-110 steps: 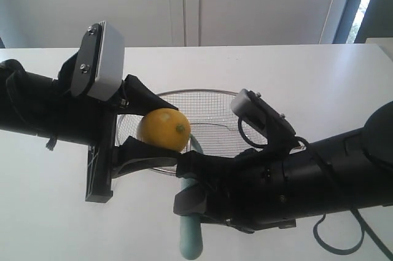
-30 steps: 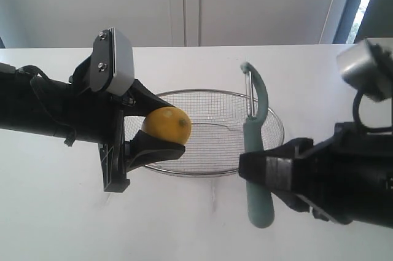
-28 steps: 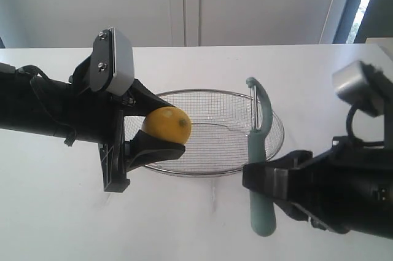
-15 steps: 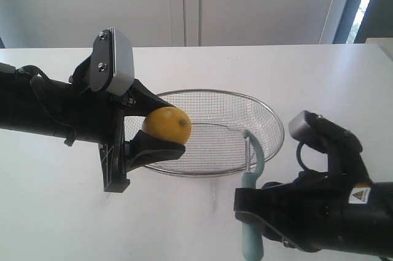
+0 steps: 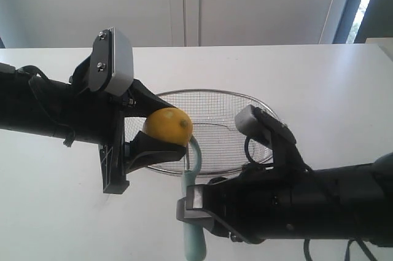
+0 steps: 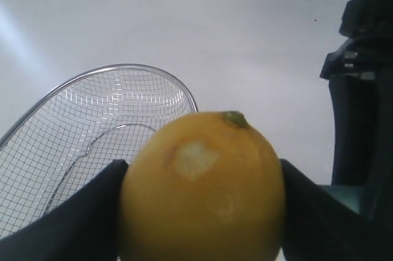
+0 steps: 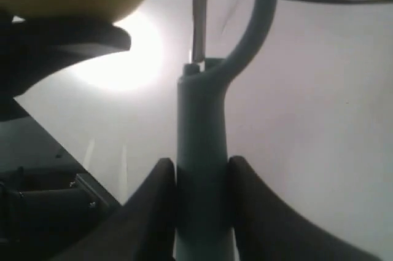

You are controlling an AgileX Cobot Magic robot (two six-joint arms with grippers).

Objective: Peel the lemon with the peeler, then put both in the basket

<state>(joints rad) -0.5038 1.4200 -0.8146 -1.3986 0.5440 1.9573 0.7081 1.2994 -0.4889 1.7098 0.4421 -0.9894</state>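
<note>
Left pincer [image 5: 158,127]: pinching the lemon [image 5: 169,124], one black finger [image 6: 73,218] on each side of the fruit, which is held up off the table [image 5: 319,77].
Lemon: sits right between the left pincer's fingertips. Its small dark stem end points away from the wrist. In the left wrist view the lemon [image 6: 202,187] shows a pale patch on its yellow skin.
Right pincer [image 5: 191,202]: pressed against the peeler [image 5: 195,244], with a finger [image 7: 252,212] on either side of the teal handle. The handle's end sticks out below the grip.
Peeler: stands roughly upright in the right pincer [image 7: 201,212]. Its hooked head and narrow blade rise past the fingertips to just under the lemon, close beside the left pincer's lower finger. In the right wrist view the peeler [image 7: 201,126] has its blade running up towards the fruit; whether it touches the skin cannot be told.
Basket [image 5: 245,98]: wire mesh, resting on the table beyond the fingertips of both pincers, behind the lemon and the peeler's head.
Table: white, beneath both pincers.
</note>
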